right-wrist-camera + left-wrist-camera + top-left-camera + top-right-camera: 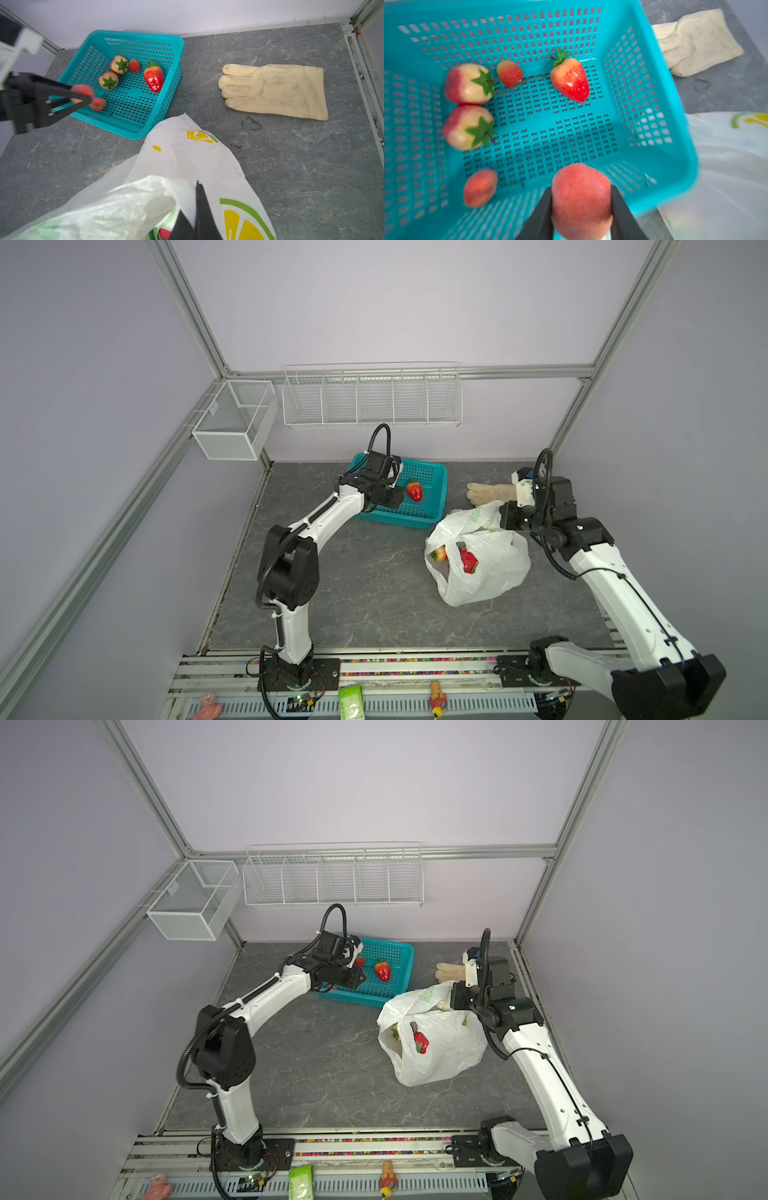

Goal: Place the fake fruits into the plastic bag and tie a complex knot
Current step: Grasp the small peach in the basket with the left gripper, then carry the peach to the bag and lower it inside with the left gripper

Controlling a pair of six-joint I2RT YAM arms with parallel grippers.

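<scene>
A peach-red ball sat clenched between the jaws of the left end effector, just above the near wall of the teal basket. The plastic bag lay on the bench beside the basket, toward the robot's right. Its mouth gaped towards the left arm, and the right end effector was closed on its upper edge. A strawberry lay in the basket.

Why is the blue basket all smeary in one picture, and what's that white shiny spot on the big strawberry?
Left wrist view: the basket rim and the peach-red fruit are smeared, likely motion blur; the white spot on the strawberry is glare off glossy plastic. Right wrist view: the glove is sharp, the plastic bag near the lens is soft.
</scene>
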